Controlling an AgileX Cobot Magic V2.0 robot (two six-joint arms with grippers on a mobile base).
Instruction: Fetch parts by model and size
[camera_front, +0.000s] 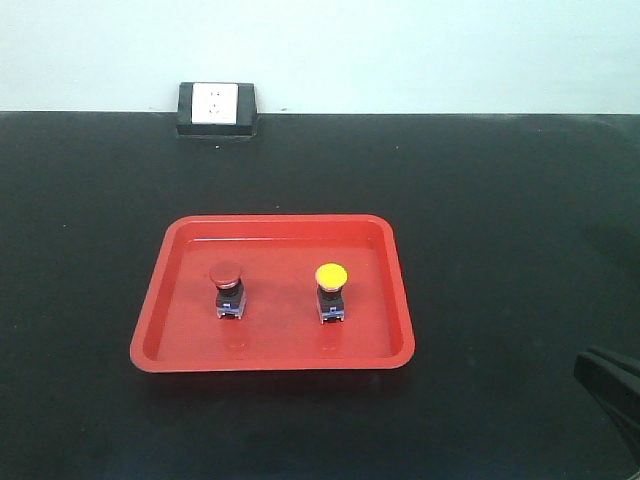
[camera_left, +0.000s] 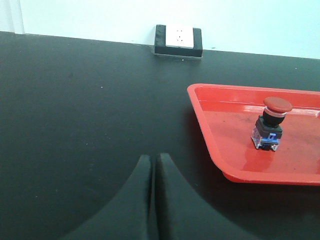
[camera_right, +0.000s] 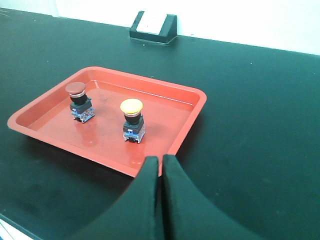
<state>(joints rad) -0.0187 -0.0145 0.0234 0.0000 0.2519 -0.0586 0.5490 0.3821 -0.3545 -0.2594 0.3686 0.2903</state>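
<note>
Red button (camera_front: 227, 287): stands up in the red tray (camera_front: 160, 300), on the left side.
Yellow button (camera_front: 331, 291): stands beside it, apart, on the right.
Tray: on the black worktop (camera_front: 500, 200).
Left wrist view: shows only the red button.
Right wrist view: shows both buttons.
Left tool (camera_left: 151, 165): tips pressed together, holds nothing.
Right tool (camera_right: 160, 165): tips pressed together, raised to the right of the tray.

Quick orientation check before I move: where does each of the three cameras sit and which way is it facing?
Exterior front: raised, looking down at the red tray with the red switch and yellow switch; a dark bit of arm shows bottom right.
Left wrist: low, left of the tray, facing the wall socket box; shut left gripper in the foreground.
Right wrist: near the tray's right front corner; shut right gripper in the foreground.
All three share the red switch.
</note>
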